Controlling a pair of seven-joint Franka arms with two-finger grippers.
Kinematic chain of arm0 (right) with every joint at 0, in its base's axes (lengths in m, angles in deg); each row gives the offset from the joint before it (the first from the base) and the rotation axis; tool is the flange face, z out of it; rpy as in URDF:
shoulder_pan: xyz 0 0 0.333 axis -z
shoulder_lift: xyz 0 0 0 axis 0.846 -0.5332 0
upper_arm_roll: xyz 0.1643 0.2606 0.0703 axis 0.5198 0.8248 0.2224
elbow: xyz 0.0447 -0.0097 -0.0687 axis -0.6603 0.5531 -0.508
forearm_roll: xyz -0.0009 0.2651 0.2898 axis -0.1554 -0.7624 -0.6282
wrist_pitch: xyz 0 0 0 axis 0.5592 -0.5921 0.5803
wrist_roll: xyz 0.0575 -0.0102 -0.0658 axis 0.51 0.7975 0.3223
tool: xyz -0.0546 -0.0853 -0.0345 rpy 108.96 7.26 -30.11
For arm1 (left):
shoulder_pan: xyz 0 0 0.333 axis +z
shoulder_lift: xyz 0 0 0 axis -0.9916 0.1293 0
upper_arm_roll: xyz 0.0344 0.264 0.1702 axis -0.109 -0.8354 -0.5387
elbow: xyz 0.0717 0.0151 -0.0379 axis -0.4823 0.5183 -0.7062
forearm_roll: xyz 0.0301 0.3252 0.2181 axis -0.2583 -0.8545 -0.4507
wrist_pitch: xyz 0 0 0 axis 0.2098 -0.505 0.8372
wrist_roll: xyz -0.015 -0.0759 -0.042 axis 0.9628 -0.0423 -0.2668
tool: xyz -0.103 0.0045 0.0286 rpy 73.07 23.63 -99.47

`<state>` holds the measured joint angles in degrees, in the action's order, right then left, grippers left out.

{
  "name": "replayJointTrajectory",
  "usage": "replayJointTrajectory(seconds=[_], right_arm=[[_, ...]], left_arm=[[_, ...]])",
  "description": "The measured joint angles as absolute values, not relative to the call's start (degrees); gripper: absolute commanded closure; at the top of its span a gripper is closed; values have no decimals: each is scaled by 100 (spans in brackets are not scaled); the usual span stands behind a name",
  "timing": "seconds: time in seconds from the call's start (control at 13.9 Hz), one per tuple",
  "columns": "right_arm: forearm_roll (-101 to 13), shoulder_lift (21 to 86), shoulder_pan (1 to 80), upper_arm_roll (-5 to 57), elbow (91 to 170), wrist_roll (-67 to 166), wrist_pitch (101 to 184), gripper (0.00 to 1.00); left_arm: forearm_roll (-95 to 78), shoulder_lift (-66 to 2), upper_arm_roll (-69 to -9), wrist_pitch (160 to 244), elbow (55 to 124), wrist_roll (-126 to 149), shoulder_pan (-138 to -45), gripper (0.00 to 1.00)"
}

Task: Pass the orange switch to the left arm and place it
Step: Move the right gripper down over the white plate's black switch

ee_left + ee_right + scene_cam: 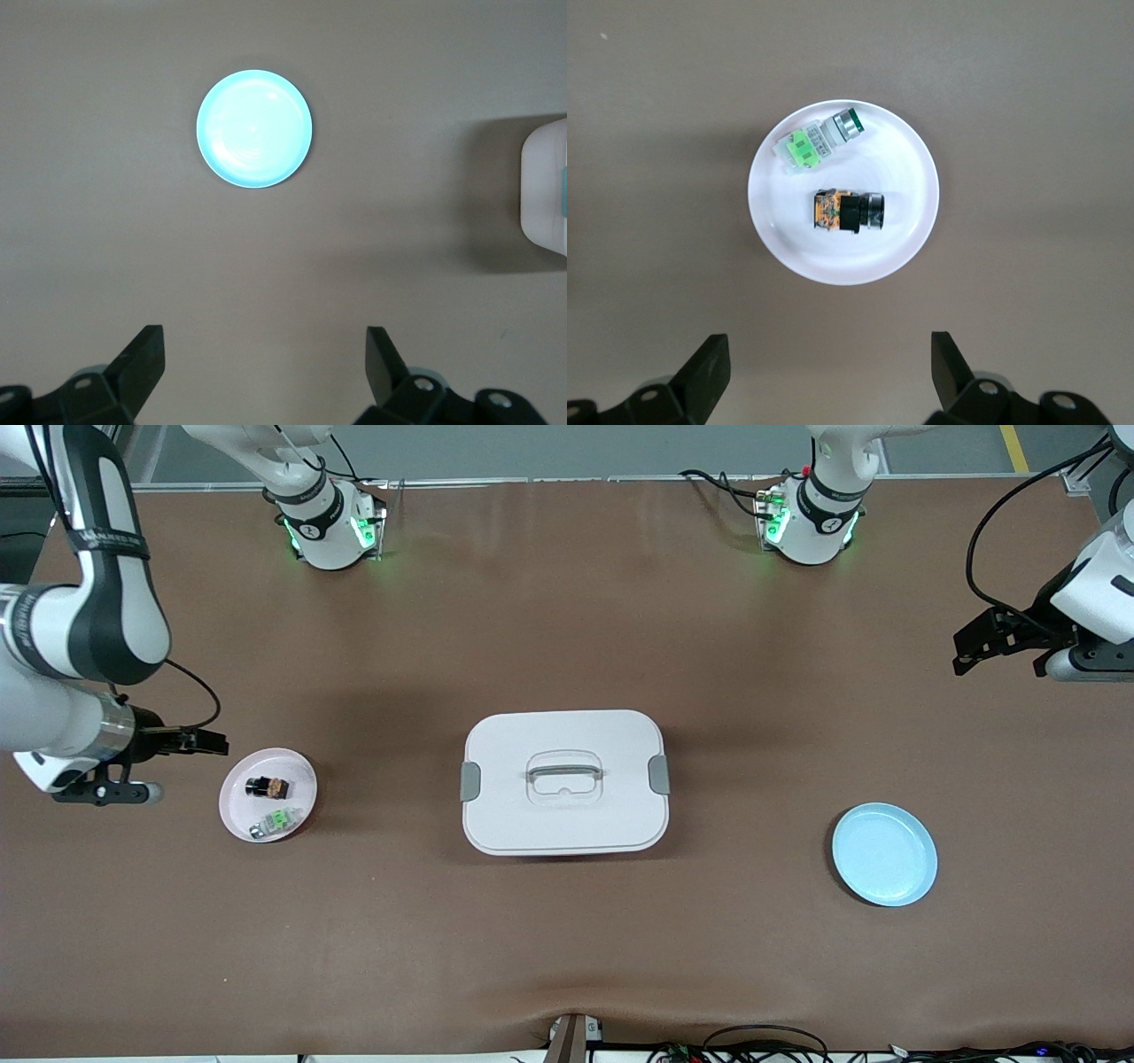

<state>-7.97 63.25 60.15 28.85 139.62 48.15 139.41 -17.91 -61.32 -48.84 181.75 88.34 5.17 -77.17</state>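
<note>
Counts: 2 arms, 2 end effectors, 2 plates, 2 small components, 1 box, all on 1 brown bench (pixel 567 939).

Orange switch (pixel 268 786): lies on its side in the pink plate (pixel 297 766), toward the right arm's end of the bench. Long axis runs approx along the bench's length in the front view. Orange-tan end faces the box, black end faces the right arm's end of the bench. Sits in the plate half farther from the front camera. In the right wrist view it lies near the plate middle.

Green and silver component (pixel 273 823): 1 pc, same plate, nearer the front camera than the switch, close beside it but not touching. Lies slanted, silver end toward the plate rim nearest the front camera.

Box (pixel 564 781): white, lid on, grey latch on each short side, handle in a lid recess. Mid bench, between the 2 plates, well apart from both.

Blue plate (pixel 884 854): toward the left arm's end of the bench, a bit nearer the front camera than the box.

Right end effector (pixel 202 741): fingers spread, nothing between them, just beside the pink plate's rim on the side away from the box, above the bench.

Left end effector (pixel 979 646): fingers spread, holding nothing, up over bare bench at the left arm's end, well apart from the blue plate.
</note>
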Motion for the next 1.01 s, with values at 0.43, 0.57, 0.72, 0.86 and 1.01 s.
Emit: replayJointTrajectory(seconds=[0.43, 0.57, 0.72, 0.86, 1.01], right_arm=[[-800, 6256, 6016, 2878, 14991, 4598, 15380, 0], [-801, 6134, 6016, 2878, 15046, 4545, 15640, 0], [-801, 5937, 6016, 2878, 15130, 4521, 16011, 0], [-801, 5721, 6017, 2878, 15168, 4516, 16269, 0], [-801, 5540, 6017, 2878, 15169, 4513, 16474, 0]], left_arm=[[-1791, -6079, -4884, 18147, 8835, 517, -7715, 0], [-1791, -6078, -4886, 18107, 8835, 517, -7707, 0], [-1791, -6077, -4888, 18082, 8835, 517, -7699, 0], [-1791, -6077, -4889, 18036, 8835, 517, -7696, 0], [-1791, -6077, -4889, 17997, 8834, 517, -7695, 0]])
